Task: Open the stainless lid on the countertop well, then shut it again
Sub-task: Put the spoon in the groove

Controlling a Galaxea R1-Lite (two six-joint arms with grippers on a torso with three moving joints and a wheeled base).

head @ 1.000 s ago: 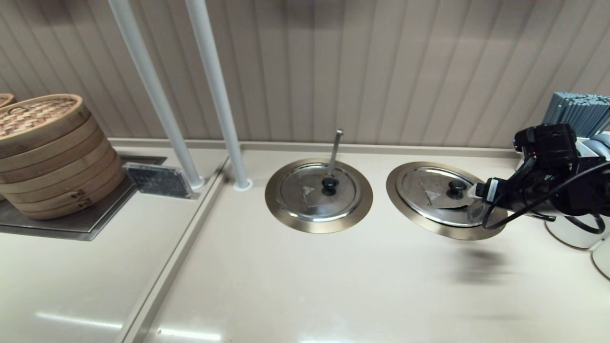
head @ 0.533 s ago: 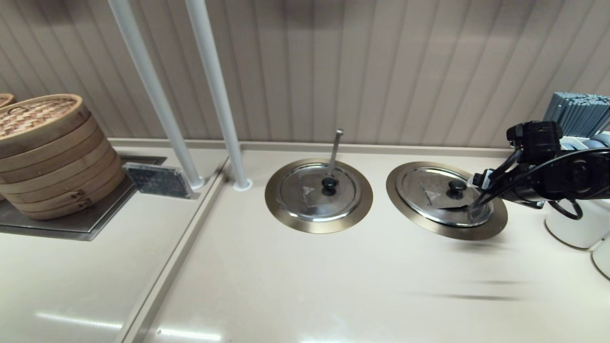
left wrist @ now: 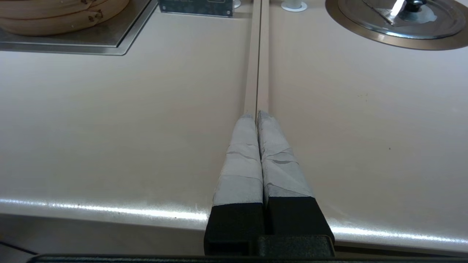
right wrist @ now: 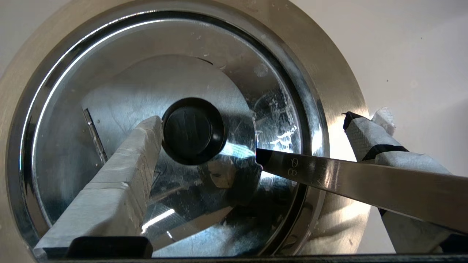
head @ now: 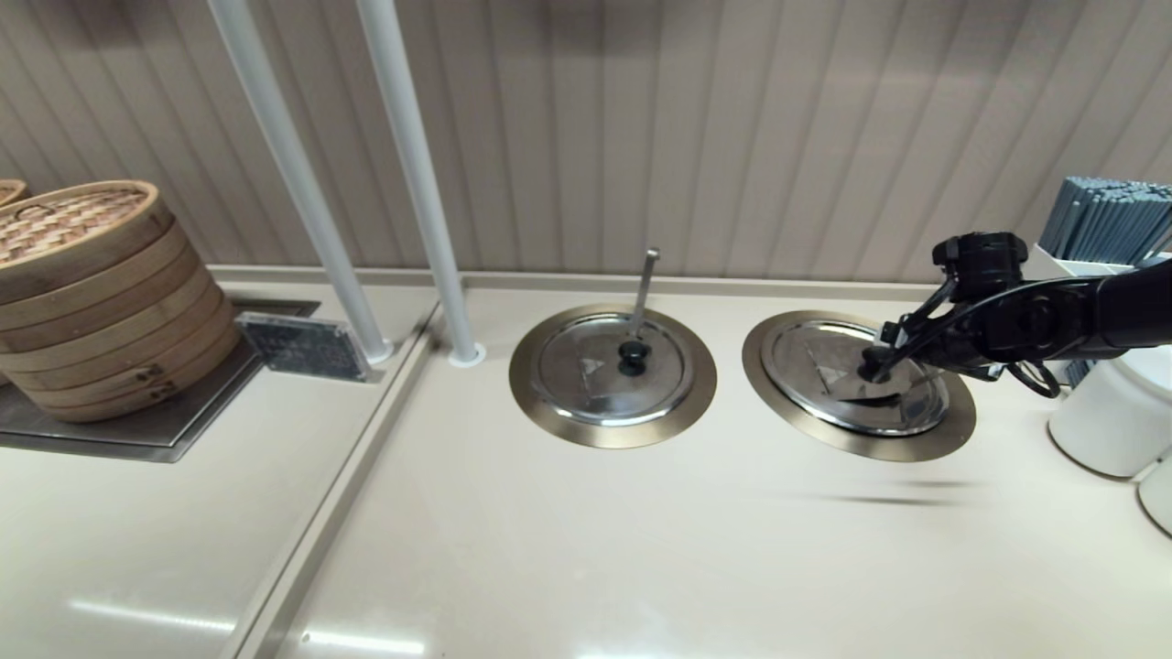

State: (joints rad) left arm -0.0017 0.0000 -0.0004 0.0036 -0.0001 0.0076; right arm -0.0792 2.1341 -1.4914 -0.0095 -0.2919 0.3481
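Observation:
The stainless lid (head: pixel 815 361) (right wrist: pixel 128 84) sits closed in the countertop well, whose bronze rim (head: pixel 952 430) (right wrist: pixel 329 73) rings it. My right gripper (head: pixel 882 363) (right wrist: pixel 252 120) hovers over the lid, open. One taped finger (right wrist: pixel 139 153) lies beside the black knob (right wrist: pixel 193 129); the other finger (right wrist: pixel 369 137) stands out over the rim. The slanted ladle handle (right wrist: pixel 365 182) crosses between the fingers. My left gripper (left wrist: pixel 256 115) is shut on nothing, low over the counter near its front edge, out of the head view.
The twin lid (head: pixel 595 375) with its upright ladle handle (head: pixel 645 284) lies left of the well. Two white poles (head: pixel 421 183) rise to the left of it. Bamboo steamers (head: pixel 92 293) stand far left. White containers (head: pixel 1108 430) and a grey chopstick bundle (head: pixel 1108 215) stand at the right.
My right arm has swung left from the well's right edge to over the lid, bringing its open fingers to the knob. The lid has not moved.

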